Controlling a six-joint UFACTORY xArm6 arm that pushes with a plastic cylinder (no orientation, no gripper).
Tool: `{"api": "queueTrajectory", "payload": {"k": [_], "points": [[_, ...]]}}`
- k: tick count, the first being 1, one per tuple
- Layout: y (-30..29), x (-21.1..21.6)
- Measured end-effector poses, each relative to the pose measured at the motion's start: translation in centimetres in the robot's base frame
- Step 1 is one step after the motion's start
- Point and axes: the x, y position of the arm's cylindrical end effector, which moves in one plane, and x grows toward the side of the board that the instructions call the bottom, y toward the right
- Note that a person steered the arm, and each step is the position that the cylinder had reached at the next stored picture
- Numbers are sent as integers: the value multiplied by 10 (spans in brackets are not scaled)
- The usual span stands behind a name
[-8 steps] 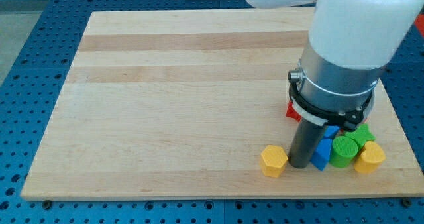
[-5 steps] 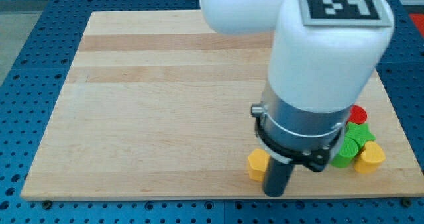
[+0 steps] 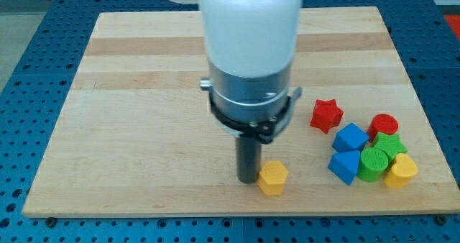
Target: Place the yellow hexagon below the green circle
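Observation:
The yellow hexagon [image 3: 273, 178] lies near the board's bottom edge, a little right of the middle. My tip [image 3: 249, 180] stands just to its left, touching or nearly touching it. The green circle [image 3: 372, 163] sits in a cluster at the view's lower right, well to the right of the hexagon. The arm's white and grey body hides the board above the tip.
Around the green circle lie a blue block [image 3: 344, 167] at its left, another blue block [image 3: 350, 138], a red star [image 3: 326, 115], a red circle [image 3: 384, 124], a green star [image 3: 390, 145] and a yellow block [image 3: 401, 171] at its right. The wooden board's [image 3: 144, 92] bottom edge is close.
My tip has moved from the right of the yellow hexagon, around below it, to its left. The hexagon has slid a little to the left. The arm has uncovered the block cluster.

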Motion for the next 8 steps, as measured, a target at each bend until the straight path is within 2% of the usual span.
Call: {"api": "queueTrajectory", "payload": {"k": [1, 3, 6, 8], "points": [[26, 22], [14, 32], [81, 12], [117, 13]]}}
